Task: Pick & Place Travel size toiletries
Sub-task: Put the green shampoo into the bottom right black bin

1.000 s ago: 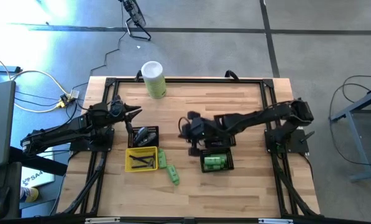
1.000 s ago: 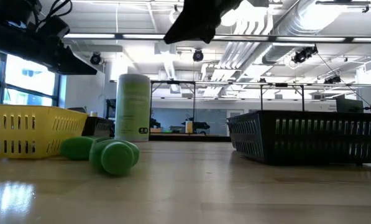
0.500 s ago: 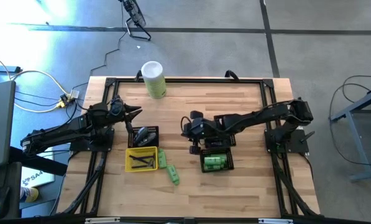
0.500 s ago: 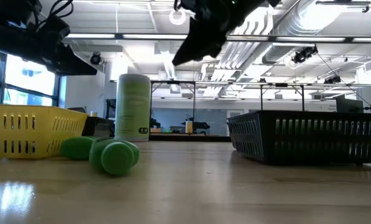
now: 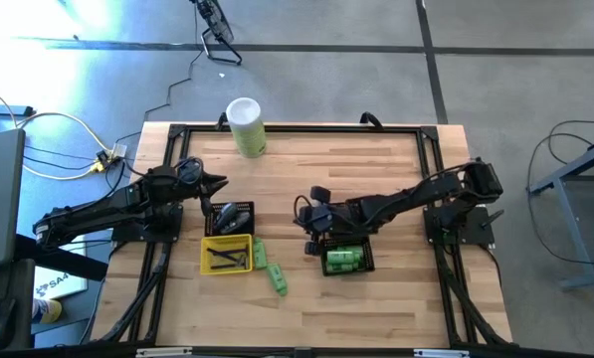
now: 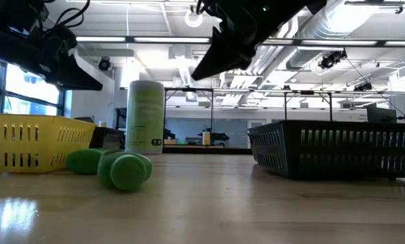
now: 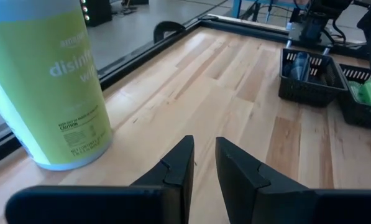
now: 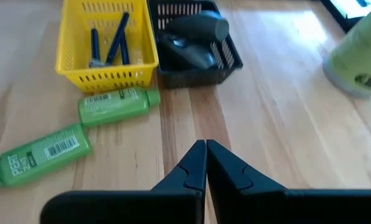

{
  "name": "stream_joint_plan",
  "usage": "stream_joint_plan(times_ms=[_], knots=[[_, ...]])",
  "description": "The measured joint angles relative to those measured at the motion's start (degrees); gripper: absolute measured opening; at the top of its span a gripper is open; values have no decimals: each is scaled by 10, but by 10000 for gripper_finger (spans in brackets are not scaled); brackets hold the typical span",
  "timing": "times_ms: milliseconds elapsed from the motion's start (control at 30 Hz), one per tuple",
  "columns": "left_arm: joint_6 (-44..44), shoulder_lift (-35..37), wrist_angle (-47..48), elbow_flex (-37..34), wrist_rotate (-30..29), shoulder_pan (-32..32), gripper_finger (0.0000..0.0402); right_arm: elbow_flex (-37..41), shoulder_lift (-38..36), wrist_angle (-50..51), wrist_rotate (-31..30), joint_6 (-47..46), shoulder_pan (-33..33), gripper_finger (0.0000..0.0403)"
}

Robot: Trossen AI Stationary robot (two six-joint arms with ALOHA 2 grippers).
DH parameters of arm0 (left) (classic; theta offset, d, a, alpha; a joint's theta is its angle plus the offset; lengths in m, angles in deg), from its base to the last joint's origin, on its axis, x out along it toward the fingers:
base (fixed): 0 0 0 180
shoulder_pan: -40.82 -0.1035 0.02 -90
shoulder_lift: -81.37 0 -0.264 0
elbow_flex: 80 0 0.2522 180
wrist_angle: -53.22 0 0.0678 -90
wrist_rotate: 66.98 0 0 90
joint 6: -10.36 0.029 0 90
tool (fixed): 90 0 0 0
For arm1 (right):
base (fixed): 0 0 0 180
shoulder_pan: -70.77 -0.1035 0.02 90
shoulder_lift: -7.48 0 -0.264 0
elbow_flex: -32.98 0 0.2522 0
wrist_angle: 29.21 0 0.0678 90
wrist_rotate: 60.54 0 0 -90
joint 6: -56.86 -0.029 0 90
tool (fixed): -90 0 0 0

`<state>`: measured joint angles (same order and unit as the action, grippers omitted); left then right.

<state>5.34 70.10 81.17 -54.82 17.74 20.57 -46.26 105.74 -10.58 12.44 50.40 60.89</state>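
Right gripper point(image 5: 304, 217) closed, empty, above table point(image 5: 376, 169) beside two green bottles point(image 8: 79, 127); left gripper point(image 5: 220, 182) narrowly parted, empty.

Counting around the yellow tray point(image 8: 73, 68): one yellow tray, holding three dark blue razors point(image 8: 107, 45); two green bottles point(image 8: 115, 104) lie loose on the table just beside it; three black mesh baskets point(image 5: 232, 219), one touching the tray, two well apart, one with green bottles point(image 5: 343, 261) inside, number unclear; one pale-green canister point(image 5: 246, 126); two arms
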Motion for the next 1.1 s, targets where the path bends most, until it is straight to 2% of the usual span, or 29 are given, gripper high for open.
stream_joint_plan(times_ms=[367,567,700,1100], knots=[[0,0,6,0,0,0,63,9,0,-36,18,-65,-3,3],[0,0,6,0,0,0,63,9,0,-74,116,-90,-3,3],[1,0,5,0,0,0,63,9,0,-83,176,-74,-3,3],[2,0,6,0,-4,0,63,8,2,-144,173,-146,-3,3]])
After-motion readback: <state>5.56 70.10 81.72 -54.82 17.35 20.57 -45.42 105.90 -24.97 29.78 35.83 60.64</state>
